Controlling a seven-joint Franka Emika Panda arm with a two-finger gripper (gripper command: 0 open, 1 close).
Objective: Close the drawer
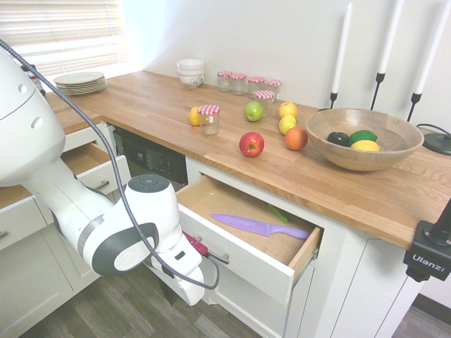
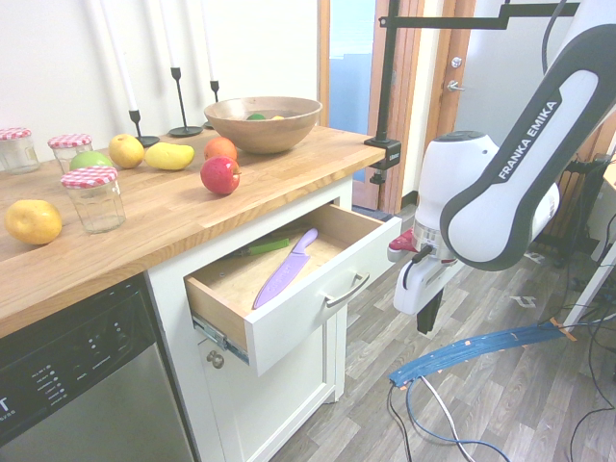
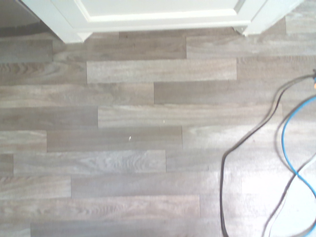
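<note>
Locate the drawer (image 2: pixel 289 330) extended below the countertop (image 2: pixel 144 221); note the gripper (image 2: pixel 427 314) in front of its panel, jaws together, clamped on nothing. Guard against a low approach: may pass beneath the panel. Avoid snagging the bar handle (image 2: pixel 347 292) or pushing off-centre (likely to bind the slides). Push gently; may otherwise shift the purple knife (image 2: pixel 286 271). Read "FRANKA EMIKA" on the arm (image 2: pixel 525 144), "Ulanzi" on the black clamp (image 1: pixel 427 259). Treat dishwasher panel (image 1: pixel 150 156) lettering as illegible.

A knife (image 2: pixel 284 273) lies in the drawer (image 2: pixel 306 304) below the countertop (image 2: pixel 192 204).
</note>
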